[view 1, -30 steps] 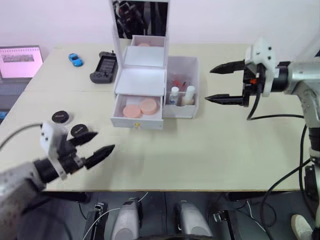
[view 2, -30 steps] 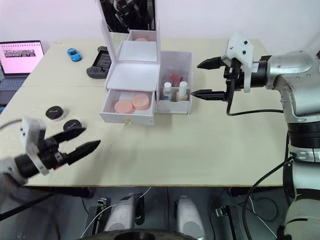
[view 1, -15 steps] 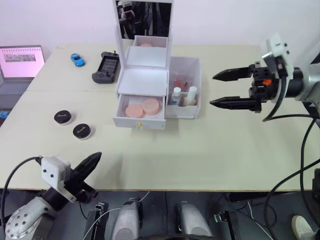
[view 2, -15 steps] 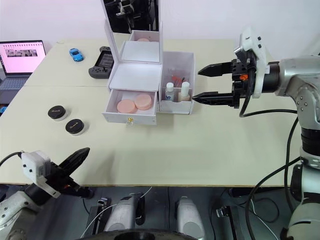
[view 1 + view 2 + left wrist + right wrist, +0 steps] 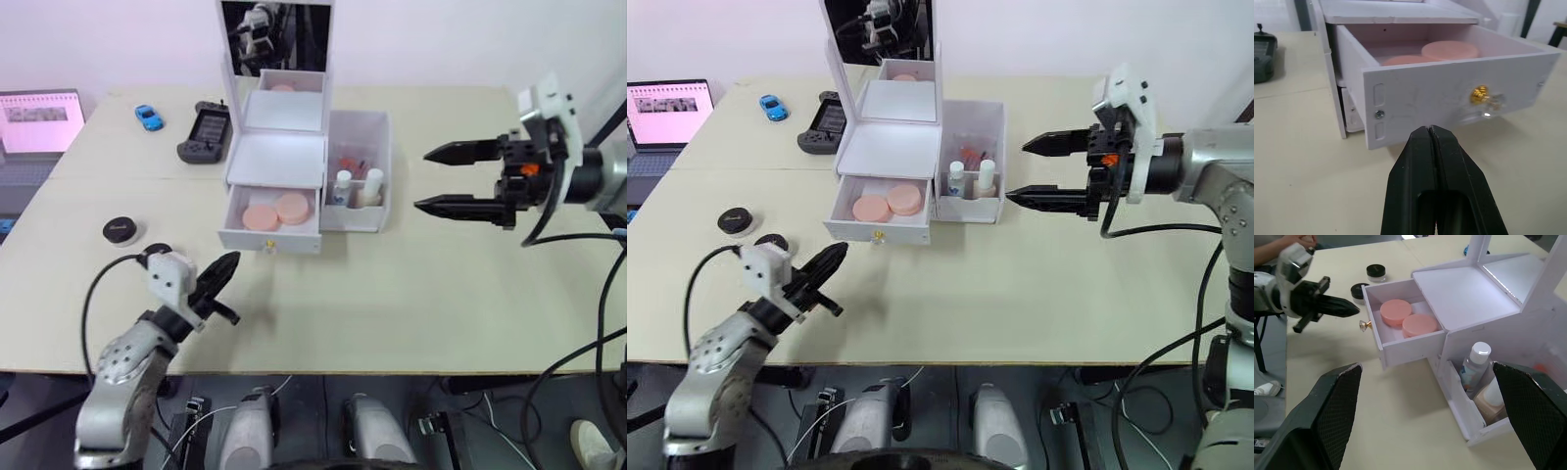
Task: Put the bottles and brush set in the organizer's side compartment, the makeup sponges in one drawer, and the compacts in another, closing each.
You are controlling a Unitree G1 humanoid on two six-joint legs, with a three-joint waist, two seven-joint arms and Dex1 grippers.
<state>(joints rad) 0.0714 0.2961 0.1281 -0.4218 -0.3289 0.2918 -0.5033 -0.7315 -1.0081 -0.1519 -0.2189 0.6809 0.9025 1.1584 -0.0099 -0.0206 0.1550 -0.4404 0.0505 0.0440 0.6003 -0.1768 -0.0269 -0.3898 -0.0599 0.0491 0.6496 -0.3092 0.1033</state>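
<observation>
Organizer [image 5: 294,166] stands mid-table with its upper drawer [image 5: 269,217] pulled out, and both makeup sponges [image 5: 276,211] lie flat inside it side by side.

Nearest the camera, the left gripper [image 5: 219,273] hangs low over the table's front edge, pointed at that drawer and a little short of it. The left wrist view makes its state plain: the two black fingers [image 5: 1422,161] are pressed together with nothing between them, aimed just below the drawer front, with the gold knob [image 5: 1479,94] off to one side and the sponges' rims showing over the drawer wall.

Just behind the left arm sit the compacts on the bare table: one [image 5: 120,229] stands clear, the other [image 5: 771,241] is partly covered by the wrist. The right wrist view shows both black lids [image 5: 1376,270] beyond the left gripper, the nearer one right by the drawer's corner in that view.

Further back, the right gripper [image 5: 453,179] hovers above the table to the right of the side compartment [image 5: 359,172], fingers spread wide and empty. The bottles [image 5: 1475,363] stand upright in that bin; something reddish behind them is too blurred to name.

At the far side lie a black handheld device [image 5: 205,131], a small blue toy car [image 5: 148,117] and a laptop [image 5: 39,121].
</observation>
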